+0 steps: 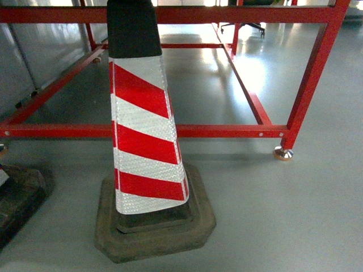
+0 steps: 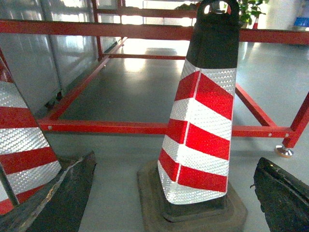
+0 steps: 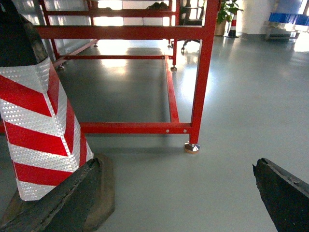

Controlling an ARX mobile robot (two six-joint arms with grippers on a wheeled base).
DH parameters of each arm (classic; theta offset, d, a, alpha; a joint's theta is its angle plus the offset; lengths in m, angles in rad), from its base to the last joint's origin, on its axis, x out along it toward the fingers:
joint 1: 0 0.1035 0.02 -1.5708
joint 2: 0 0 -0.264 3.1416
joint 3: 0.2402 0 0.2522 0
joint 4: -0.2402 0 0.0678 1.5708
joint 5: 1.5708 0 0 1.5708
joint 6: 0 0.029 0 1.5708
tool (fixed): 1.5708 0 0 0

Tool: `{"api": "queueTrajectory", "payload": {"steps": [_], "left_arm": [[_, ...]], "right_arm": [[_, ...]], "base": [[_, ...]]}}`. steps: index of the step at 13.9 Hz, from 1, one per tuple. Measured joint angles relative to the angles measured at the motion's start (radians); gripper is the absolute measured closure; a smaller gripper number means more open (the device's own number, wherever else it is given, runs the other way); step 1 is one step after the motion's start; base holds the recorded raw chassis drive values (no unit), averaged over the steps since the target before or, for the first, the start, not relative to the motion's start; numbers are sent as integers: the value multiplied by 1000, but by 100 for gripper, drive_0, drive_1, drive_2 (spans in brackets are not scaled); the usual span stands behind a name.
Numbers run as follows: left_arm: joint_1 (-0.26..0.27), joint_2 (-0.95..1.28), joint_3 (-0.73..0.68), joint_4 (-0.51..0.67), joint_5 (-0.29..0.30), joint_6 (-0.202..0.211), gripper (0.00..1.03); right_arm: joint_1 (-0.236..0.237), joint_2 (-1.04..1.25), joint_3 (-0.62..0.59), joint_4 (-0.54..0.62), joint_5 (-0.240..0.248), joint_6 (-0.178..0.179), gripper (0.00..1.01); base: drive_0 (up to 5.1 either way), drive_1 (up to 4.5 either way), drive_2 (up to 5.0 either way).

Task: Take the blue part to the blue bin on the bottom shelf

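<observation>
Closest to us in the left wrist view, the two dark, worn fingers of our left gripper [image 2: 174, 203] frame the bottom corners, spread wide apart with nothing between them. In the right wrist view our right gripper [image 3: 176, 198] shows the same way: dark fingers at the lower left and lower right, wide apart and holding nothing.

Just beyond, a red-and-white striped reflective traffic cone with a black top [image 1: 144, 119] stands upright on its dark rubber octagonal base [image 1: 156, 232], on the smooth grey floor [image 1: 283, 215]. At the left edge of the head view sits part of another dark rubber base [image 1: 17, 198]; the left wrist view shows a second striped cone [image 2: 21, 145] there, cut off by the frame.

Behind the cone runs a red-painted steel frame [image 1: 227, 131], its low rail just above the floor and its upright post resting on a round silver foot [image 1: 282, 153]. Farther back, a black swivel chair [image 1: 249, 26] is dimly visible, and what may be a potted green plant [image 3: 227, 9] stands against the far wall.

Something blue shows at the top right of the right wrist view, but we cannot tell if it is the blue part or the blue bin.
</observation>
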Motion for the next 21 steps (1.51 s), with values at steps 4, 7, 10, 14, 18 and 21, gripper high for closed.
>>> {"api": "queueTrajectory", "payload": {"steps": [4, 7, 10, 14, 18, 21], "left_arm": [[0, 0, 0, 0, 0, 0, 5], [0, 0, 0, -3, -1, 0, 5], [0, 0, 0, -1, 2, 1, 5], [0, 0, 0, 0, 1, 7, 5], [0, 0, 0, 0, -1, 10, 5], [0, 0, 0, 0, -1, 10, 5]], "right_arm": [[0, 0, 0, 0, 0, 0, 3], [0, 0, 0, -2, 1, 1, 3], [0, 0, 0, 0, 1, 0, 3], [0, 0, 0, 2, 1, 0, 3], [0, 0, 0, 0, -1, -1, 3], [0, 0, 0, 0, -1, -1, 3]], "base": [[0, 0, 0], [0, 0, 0], [0, 0, 0], [0, 0, 0], [0, 0, 0], [0, 0, 0]]}}
